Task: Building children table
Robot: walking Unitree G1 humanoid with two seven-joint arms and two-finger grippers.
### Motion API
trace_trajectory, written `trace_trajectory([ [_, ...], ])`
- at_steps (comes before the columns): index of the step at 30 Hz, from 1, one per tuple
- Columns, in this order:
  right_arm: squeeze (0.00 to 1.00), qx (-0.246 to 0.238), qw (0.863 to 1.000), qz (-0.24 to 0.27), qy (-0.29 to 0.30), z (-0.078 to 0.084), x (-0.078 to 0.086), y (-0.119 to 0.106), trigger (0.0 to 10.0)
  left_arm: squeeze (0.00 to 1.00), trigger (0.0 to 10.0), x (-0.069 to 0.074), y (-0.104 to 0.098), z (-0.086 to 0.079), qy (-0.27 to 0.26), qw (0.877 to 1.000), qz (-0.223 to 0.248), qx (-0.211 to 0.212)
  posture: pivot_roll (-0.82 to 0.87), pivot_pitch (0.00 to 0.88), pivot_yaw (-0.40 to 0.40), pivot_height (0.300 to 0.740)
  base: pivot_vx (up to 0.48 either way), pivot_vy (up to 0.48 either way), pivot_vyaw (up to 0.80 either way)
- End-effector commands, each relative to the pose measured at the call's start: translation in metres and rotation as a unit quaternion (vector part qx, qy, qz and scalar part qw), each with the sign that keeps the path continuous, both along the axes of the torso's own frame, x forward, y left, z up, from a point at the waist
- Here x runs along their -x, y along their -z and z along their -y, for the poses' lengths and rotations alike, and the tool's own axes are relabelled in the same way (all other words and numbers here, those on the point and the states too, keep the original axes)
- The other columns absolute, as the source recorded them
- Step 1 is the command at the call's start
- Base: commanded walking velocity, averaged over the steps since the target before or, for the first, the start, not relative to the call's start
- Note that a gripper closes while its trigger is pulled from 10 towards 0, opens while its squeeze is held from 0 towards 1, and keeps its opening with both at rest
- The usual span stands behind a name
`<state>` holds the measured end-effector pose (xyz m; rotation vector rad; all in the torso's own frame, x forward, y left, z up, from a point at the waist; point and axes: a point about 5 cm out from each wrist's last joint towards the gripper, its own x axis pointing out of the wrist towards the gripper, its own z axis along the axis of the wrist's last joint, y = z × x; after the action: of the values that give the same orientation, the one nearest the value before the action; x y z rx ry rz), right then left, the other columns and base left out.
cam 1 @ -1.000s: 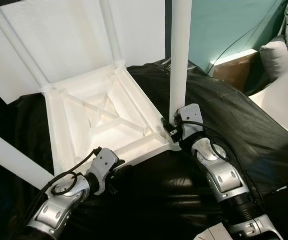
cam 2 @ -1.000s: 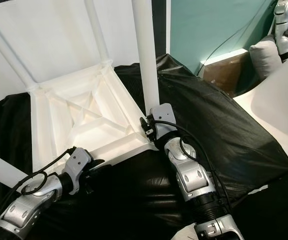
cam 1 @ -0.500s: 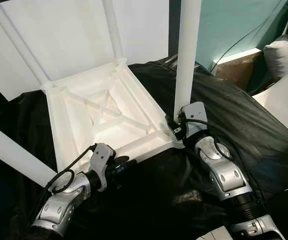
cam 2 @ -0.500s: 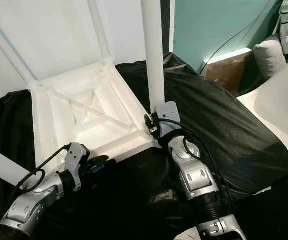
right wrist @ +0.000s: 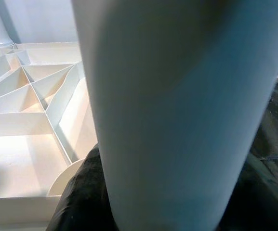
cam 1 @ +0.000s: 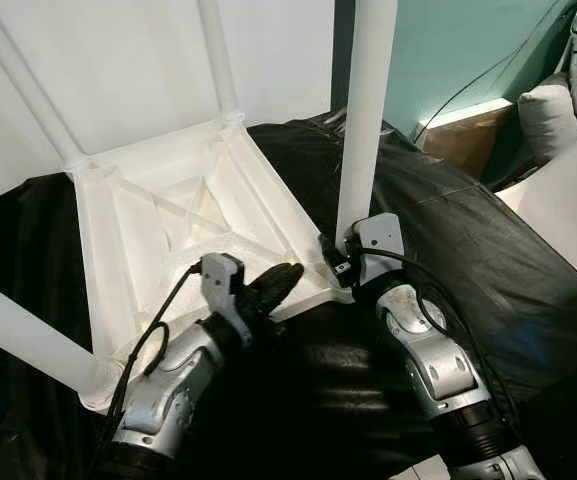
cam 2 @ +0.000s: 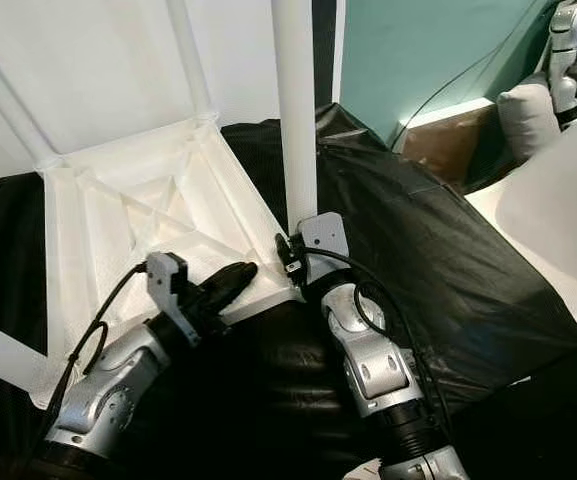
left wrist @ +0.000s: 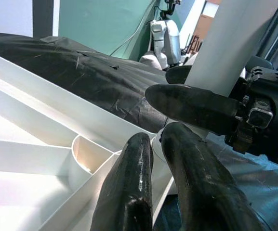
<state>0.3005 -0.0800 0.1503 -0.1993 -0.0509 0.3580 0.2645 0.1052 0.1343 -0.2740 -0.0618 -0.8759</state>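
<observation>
The right gripper [cam 1: 340, 262] is clamping the white leg [cam 1: 365, 110] at the near corner of the upturned tabletop [cam 1: 158, 240], blocking that corner. The left gripper [cam 1: 286, 280], fingers nearly together, is crowding the same rim just beside it. Crossing ribs [right wrist: 42, 98] are dividing the underside into shallow pockets. Black sheeting [cam 1: 468, 240] is lying open to the right.

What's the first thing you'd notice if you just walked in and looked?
The big white upside-down table lying on a black sheet, its legs sticking up. The right hand grips the bottom of one tall white leg at the table's near corner. The left hand, fingers nearly together, reaches along the table's near edge toward that corner.
</observation>
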Motion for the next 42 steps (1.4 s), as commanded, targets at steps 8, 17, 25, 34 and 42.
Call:
trace_trajectory([
  [8,0.00,0.020,0.997,-0.076,-0.023,-0.008,0.009,0.032,10.0,0.00,10.0,-0.005,0.001,-0.002,-0.026,1.000,-0.004,0.003,-0.08,0.042,0.044,0.740,0.000,0.000,0.00],
  [17,0.00,0.007,0.995,-0.082,-0.051,-0.007,0.017,0.034,10.0,0.00,10.0,-0.021,0.005,-0.021,-0.237,0.971,-0.018,0.022,-0.08,0.038,0.050,0.740,0.000,0.000,0.00],
  [25,0.00,-0.002,0.993,-0.081,-0.087,-0.010,0.023,0.035,10.0,0.00,10.0,-0.020,0.004,-0.024,-0.273,0.962,-0.007,0.012,-0.08,0.037,0.051,0.740,0.000,0.000,0.00],
  [34,0.00,-0.009,0.991,-0.077,-0.107,-0.011,0.024,0.032,10.0,0.00,10.0,-0.027,0.015,-0.026,-0.306,0.950,-0.007,-0.062,-0.08,0.032,0.055,0.740,0.000,0.000,0.00],
  [42,0.00,0.009,0.991,-0.101,-0.084,0.016,0.039,0.035,10.0,0.00,10.0,-0.021,0.038,-0.031,-0.216,0.961,-0.016,-0.174,-0.08,0.033,0.053,0.740,0.000,0.000,0.00],
])
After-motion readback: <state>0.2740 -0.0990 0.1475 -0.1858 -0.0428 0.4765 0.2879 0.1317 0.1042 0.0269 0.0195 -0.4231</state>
